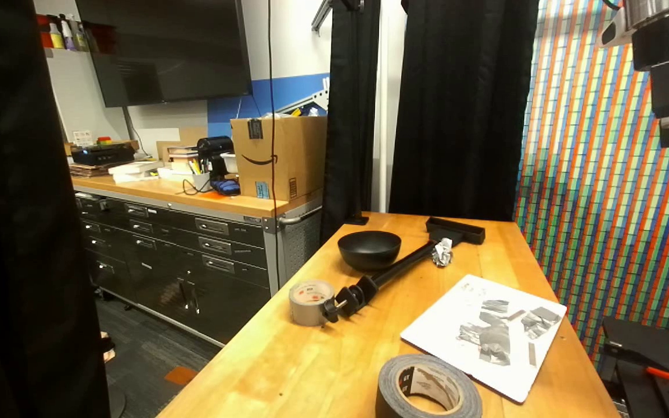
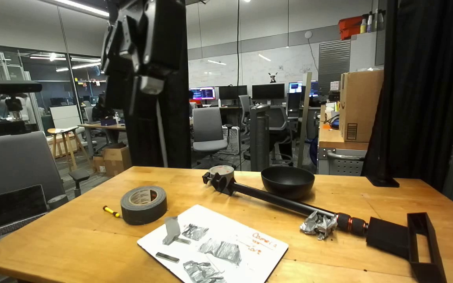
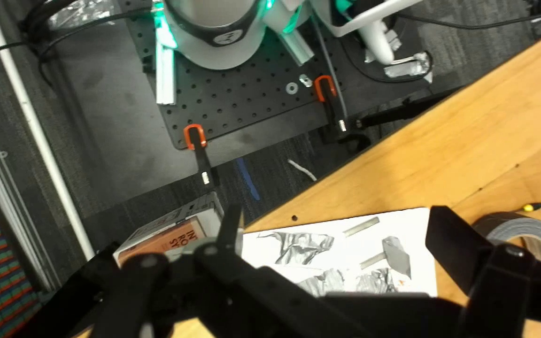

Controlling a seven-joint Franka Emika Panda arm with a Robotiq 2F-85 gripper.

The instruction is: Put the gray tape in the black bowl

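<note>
Judging by this, nothing's done: my black hand [image 3: 335, 227] is spread wide, holding nothing. In an exterior view, flat dark-gray duct-tape roll [image 2: 144, 210] sits toward wooden counter's [image 2: 73, 237] left edge, round black bowl [image 2: 288, 183] by far edge. Pick, carry, place remain.

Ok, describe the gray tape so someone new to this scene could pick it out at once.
On the wooden table, find the white board strewn with silvery scraps. The gray tape lies flat beside it, next to a small yellow-and-black tool. Unlike the smaller, paler tape roll near the black bowl, its outer side is dark gray.
</note>
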